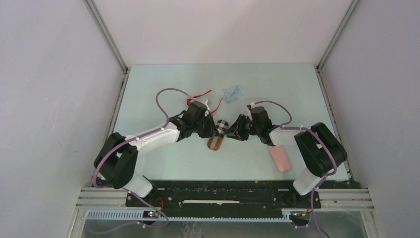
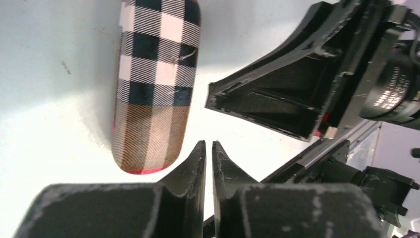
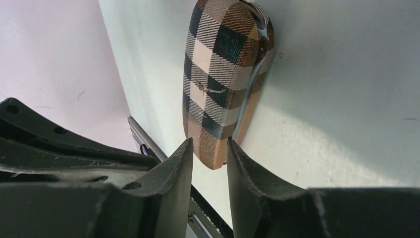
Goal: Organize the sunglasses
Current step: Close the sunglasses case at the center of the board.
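Note:
The red-framed sunglasses point(image 1: 200, 94) lie at the back, partly hidden behind my left arm. The slim orange-tinted pair is out of view. A plaid case point(image 1: 216, 141) lies closed on the table between my two grippers. My left gripper point(image 1: 213, 130) is at its left side; in the left wrist view the gripper point(image 2: 208, 145) is shut on nothing, with the case point(image 2: 153, 84) just beside its tips. My right gripper point(image 1: 232, 130) is at the case's right; in the right wrist view it point(image 3: 210, 146) stands narrowly open, tips flanking the near end of the case point(image 3: 223, 79).
A crumpled pale blue cloth point(image 1: 233, 93) lies at the back centre. A pink oblong case point(image 1: 280, 158) lies at the front right, beside the right arm's base. The table's front rail point(image 1: 223, 191) runs along the near edge. The right gripper's body point(image 2: 297, 94) shows in the left wrist view.

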`<move>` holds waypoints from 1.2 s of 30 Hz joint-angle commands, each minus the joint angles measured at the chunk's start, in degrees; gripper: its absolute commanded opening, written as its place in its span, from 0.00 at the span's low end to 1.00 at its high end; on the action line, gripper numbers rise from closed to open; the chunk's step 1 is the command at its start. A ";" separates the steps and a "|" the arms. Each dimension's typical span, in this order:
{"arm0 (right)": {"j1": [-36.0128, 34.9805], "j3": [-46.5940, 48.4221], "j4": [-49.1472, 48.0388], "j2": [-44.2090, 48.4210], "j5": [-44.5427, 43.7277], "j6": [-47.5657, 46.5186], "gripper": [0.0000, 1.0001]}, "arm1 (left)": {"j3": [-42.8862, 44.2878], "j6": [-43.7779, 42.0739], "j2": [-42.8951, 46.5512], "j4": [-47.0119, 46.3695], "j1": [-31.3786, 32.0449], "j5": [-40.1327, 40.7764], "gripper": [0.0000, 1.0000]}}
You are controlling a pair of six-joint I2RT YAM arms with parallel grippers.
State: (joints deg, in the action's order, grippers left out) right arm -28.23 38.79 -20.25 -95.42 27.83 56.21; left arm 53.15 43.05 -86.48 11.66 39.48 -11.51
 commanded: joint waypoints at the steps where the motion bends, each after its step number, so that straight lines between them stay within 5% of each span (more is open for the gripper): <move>1: 1.03 0.58 3.88 3.87 -1.03 -3.41 0.42 | 3.18 -2.27 1.40 2.65 -0.02 2.31 0.19; 6: 4.34 -2.06 9.31 10.68 -5.14 -5.47 0.49 | 5.51 -5.37 1.40 7.14 0.30 8.58 0.55; 11: 8.41 -2.57 14.79 15.44 -8.06 -8.60 0.52 | 11.81 -9.03 -2.04 12.11 0.96 16.63 0.77; 12: 9.22 -2.57 15.36 15.78 -7.95 -8.90 0.52 | 13.62 -9.40 -3.44 12.98 1.10 17.55 0.93; 13: 9.97 -2.57 15.87 16.01 -7.75 -9.03 0.52 | 15.41 -9.98 -4.92 13.79 1.52 18.59 0.97; 25: 16.17 -4.07 18.87 19.49 -5.15 -11.25 0.52 | 38.65 -12.97 -26.09 25.61 5.32 26.35 1.00; 36: 18.53 -4.07 19.64 20.01 -3.17 -12.46 0.51 | 44.98 -10.90 -34.81 29.32 5.51 27.30 1.00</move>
State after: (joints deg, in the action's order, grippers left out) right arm -10.31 34.59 -0.97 -76.88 23.44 45.28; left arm 94.94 31.46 -120.75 38.94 44.88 13.47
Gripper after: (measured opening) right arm 0.513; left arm 0.996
